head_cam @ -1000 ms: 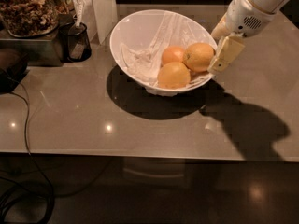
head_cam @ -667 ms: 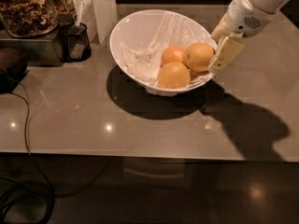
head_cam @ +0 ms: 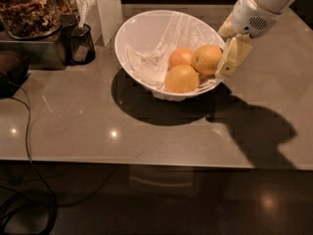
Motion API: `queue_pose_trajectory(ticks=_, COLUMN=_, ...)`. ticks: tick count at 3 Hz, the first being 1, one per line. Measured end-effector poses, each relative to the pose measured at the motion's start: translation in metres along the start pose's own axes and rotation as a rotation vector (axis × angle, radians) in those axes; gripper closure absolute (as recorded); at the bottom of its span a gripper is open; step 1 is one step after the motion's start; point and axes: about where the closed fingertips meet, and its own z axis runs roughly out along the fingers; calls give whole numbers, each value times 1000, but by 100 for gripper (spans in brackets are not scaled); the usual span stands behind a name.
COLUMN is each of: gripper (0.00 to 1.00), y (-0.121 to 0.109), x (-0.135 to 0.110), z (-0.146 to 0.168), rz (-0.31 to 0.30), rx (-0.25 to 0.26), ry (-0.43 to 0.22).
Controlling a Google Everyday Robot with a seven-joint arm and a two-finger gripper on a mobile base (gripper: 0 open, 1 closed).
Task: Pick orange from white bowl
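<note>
Only the arm has shifted slightly left in the past second: the gripper (head_cam: pixel 228 66) stays at the right rim of the white bowl (head_cam: pixel 139 31), just beside the fruit, and the three fruits have not moved. The likely reading is that the grasp has not begun and the arm is only creeping inward. The gripper is spread.

The orange (head_cam: pixel 208 59) sits in the bowl against its right side, nearest the gripper. It is round, pale yellow-orange, with dimpled skin. A rounder orange fruit (head_cam: pixel 182 79) lies in front of it, touching or nearly so, and a smaller, deeper-orange fruit (head_cam: pixel 180 57) lies behind that.

The bowl is large, glossy and white, with a wide slanted oval rim. A thin, wrinkled whitish liner (head_cam: pixel 159 53) drapes down its inner wall under the fruits. The bench (head_cam: pixel 146 136) is smooth, grey and reflective. The arm's casing is hard white plastic, and the gripper is cream-yellow.
</note>
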Motion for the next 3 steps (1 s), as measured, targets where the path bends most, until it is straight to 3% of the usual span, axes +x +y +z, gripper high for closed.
queue_pose_trajectory(ticks=2, gripper=21, y=-9, x=3, z=13, rz=5, rx=-25, ry=6)
queue_pose_trajectory(ticks=3, gripper=23, y=-11, x=17, z=22, rz=44, rx=-42, ry=12)
